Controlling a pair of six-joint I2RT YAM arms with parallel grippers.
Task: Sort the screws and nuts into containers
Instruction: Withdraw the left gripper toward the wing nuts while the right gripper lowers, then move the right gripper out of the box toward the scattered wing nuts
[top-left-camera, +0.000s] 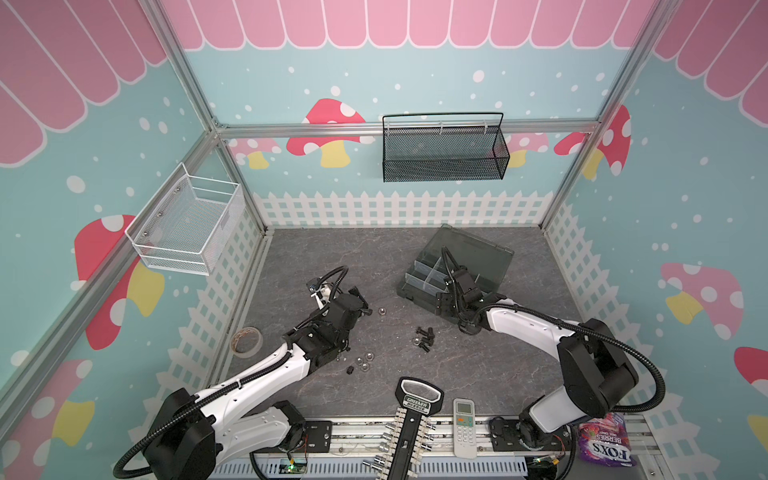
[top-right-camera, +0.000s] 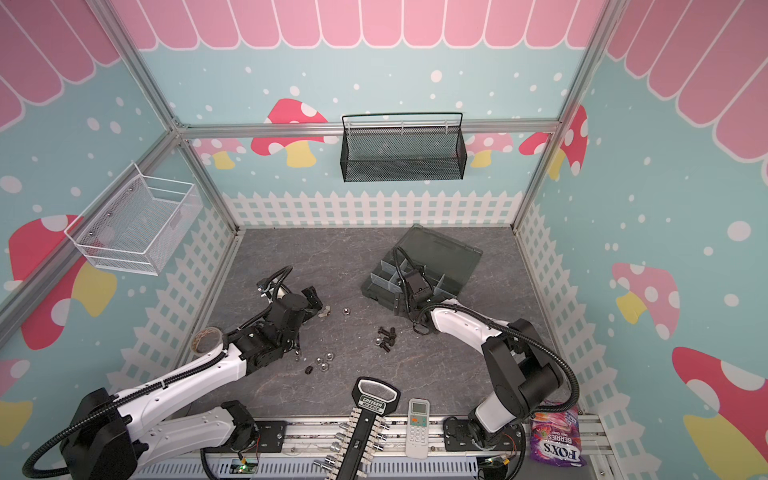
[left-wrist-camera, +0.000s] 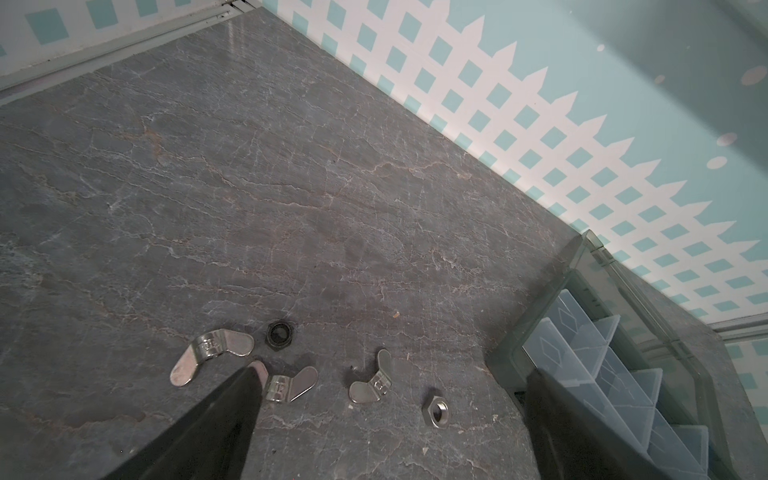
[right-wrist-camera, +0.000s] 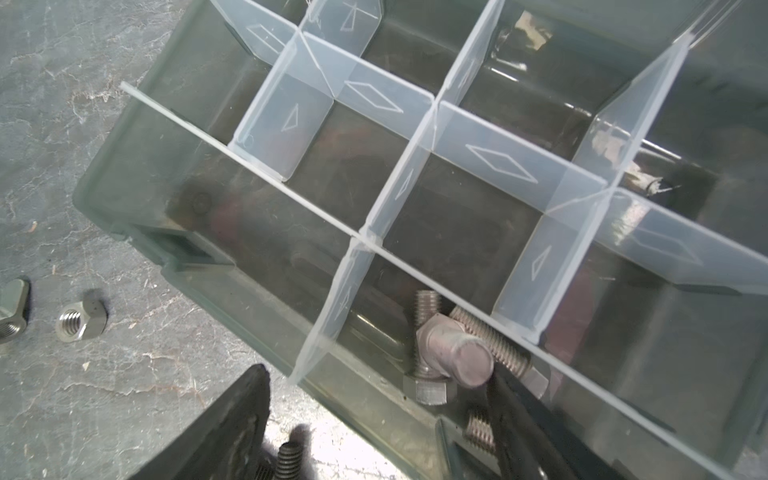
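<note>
Currently both grippers stand wide and empty over the sorting.
At centre left of both top views the left gripper (left-wrist-camera: 395, 370) hovers over wing nuts (left-wrist-camera: 212, 353); at centre right the right gripper (right-wrist-camera: 374, 378) straddles the organiser box (top-left-camera: 409, 284) wall, silver screws (right-wrist-camera: 453, 357) lying in its near compartment (right-wrist-camera: 374, 332), black screws (top-left-camera: 424, 336) on the table (top-left-camera: 478, 365) between.

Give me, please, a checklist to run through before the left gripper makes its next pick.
1. Left gripper open: ok.
2. Wing nut lying inside its span: ok.
3. Right gripper open, holding nothing: ok.
4. Organiser box lid open: ok.
5. Silver hex bolts inside one compartment: ok.
6. Black screws off the table: not ok.
</note>
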